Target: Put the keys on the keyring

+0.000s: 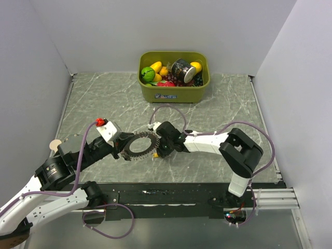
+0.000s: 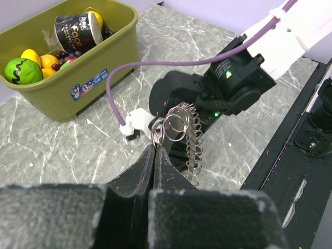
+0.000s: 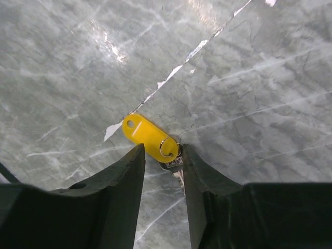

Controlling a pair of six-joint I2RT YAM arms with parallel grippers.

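Grey, stone-patterned counter (image 1: 98, 104) under both arms. Olive-green bin (image 1: 174, 94) at the far edge, centre, with toy fruit (image 1: 148, 73) and a dark can (image 1: 181, 67) inside.

Left end effector (image 1: 123, 150): clenched, fingers (image 2: 145, 174) pressed flat together on the rim of the keyring (image 1: 141, 145).
- Keyring near mid-counter, between the two end effectors, its face turned up toward the top camera.
- Lifted clear of the counter.
- Left wrist view: coiled rim seen nearly edge-on, running away from the fingertips. Two small plain rings (image 2: 176, 124) on the rim just past the fingertips.
- Purple cable (image 2: 155, 64) looping over the counter behind, ending in a white plug (image 2: 136, 120) just left of the rings.

Right end effector (image 1: 158, 149): lower than the keyring, off its right edge, pointed down at the counter. Released, fingers (image 3: 127, 179) apart, straddling the ring end of a yellow key (image 3: 145, 133).
- Yellow key flat on the counter, not on the keyring.
- Tag pointing away from the fingers, toward upper left in the wrist view.
- Small split ring through the near end of the tag; metal blade down in the gap, partly hidden.
- Right-hand finger very close to the split ring; contact: cannot tell.
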